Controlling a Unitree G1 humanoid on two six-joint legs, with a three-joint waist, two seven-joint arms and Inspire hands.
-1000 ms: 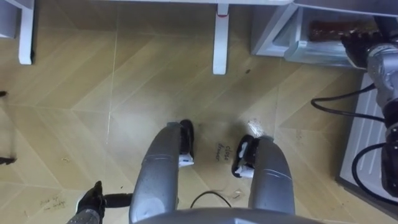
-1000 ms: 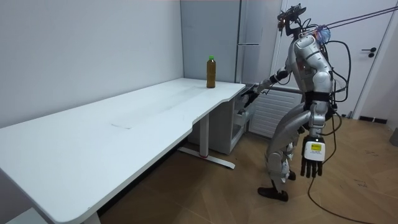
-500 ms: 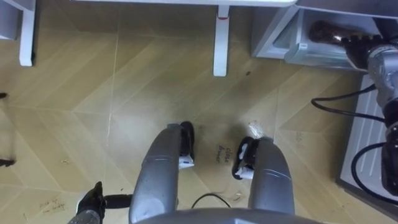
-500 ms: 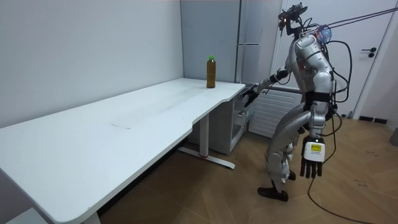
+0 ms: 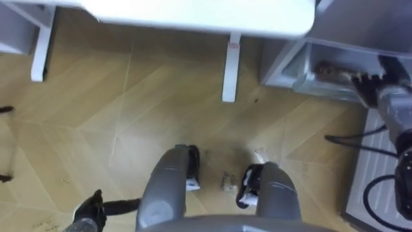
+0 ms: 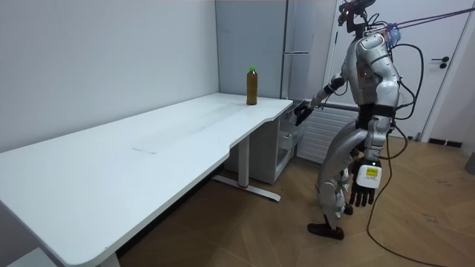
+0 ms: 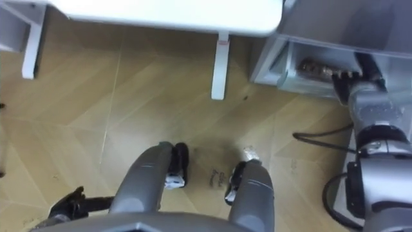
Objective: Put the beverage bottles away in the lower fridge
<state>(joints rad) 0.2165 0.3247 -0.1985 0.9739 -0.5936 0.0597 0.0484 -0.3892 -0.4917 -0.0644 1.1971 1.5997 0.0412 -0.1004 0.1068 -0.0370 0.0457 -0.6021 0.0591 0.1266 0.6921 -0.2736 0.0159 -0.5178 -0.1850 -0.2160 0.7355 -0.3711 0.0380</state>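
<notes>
A brown drink bottle with a green cap [image 6: 251, 85] stands upright on the white table [image 6: 148, 141] near its far corner. Another brown bottle [image 5: 325, 67] lies inside the open lower fridge compartment [image 5: 290, 64]. My right hand [image 5: 368, 82] is at that compartment, just right of the lying bottle, its dark fingers straight and holding nothing. In the room view this right hand [image 6: 300, 113] is stretched toward the grey fridge [image 6: 297, 44]. My left hand [image 6: 361, 185] hangs open at my side, and the left hand [image 5: 87, 212] shows low at the left.
I stand on the wooden floor at the table's end, in front of the fridge. The table edge [image 5: 206, 16] and its white leg [image 5: 230, 67] are ahead of me. A white ribbed panel [image 5: 367, 174] stands at my right.
I have straightened up, so the eye view now takes in the table edge. My right hand has risen a little, and the hanging left hand has swung slightly.
</notes>
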